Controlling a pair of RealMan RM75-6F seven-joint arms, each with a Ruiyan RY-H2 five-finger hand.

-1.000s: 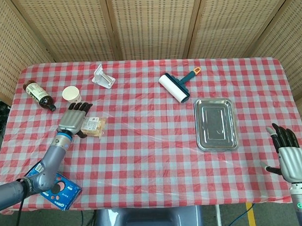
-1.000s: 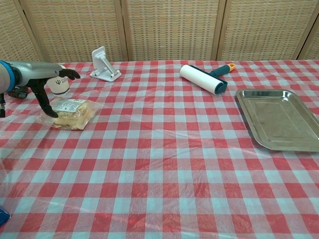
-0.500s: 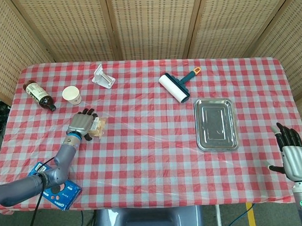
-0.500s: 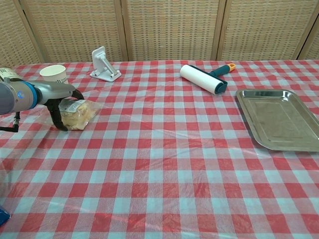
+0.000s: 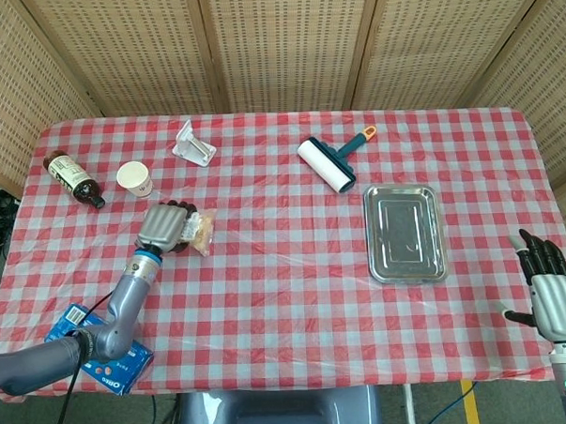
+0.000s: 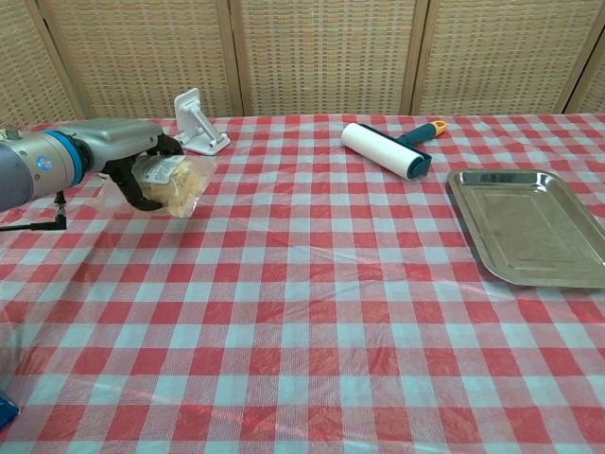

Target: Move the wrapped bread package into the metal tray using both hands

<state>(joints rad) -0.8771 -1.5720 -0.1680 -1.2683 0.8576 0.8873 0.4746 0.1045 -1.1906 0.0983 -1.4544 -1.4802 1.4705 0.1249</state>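
Observation:
My left hand [image 5: 164,227] grips the wrapped bread package [image 5: 199,232], a clear bag with tan bread inside, and holds it off the cloth at the left of the table. In the chest view the same left hand [image 6: 142,175] wraps around the bread package [image 6: 180,180], which hangs tilted above the checked cloth. The metal tray [image 5: 404,232] lies flat on the right side, seen also in the chest view as the tray [image 6: 529,227]. My right hand [image 5: 551,292] hovers open over the table's right front corner, fingers spread, holding nothing.
A lint roller [image 5: 330,161] lies behind the tray. A white bracket [image 5: 194,144], a paper cup [image 5: 135,178] and a brown bottle [image 5: 73,178] stand at the back left. A blue cookie box [image 5: 101,351] sits at the front left edge.
My left hand closed around the bread package and lifted it off the cloth, carrying it slightly right. The right hand barely moved at the table's right edge.

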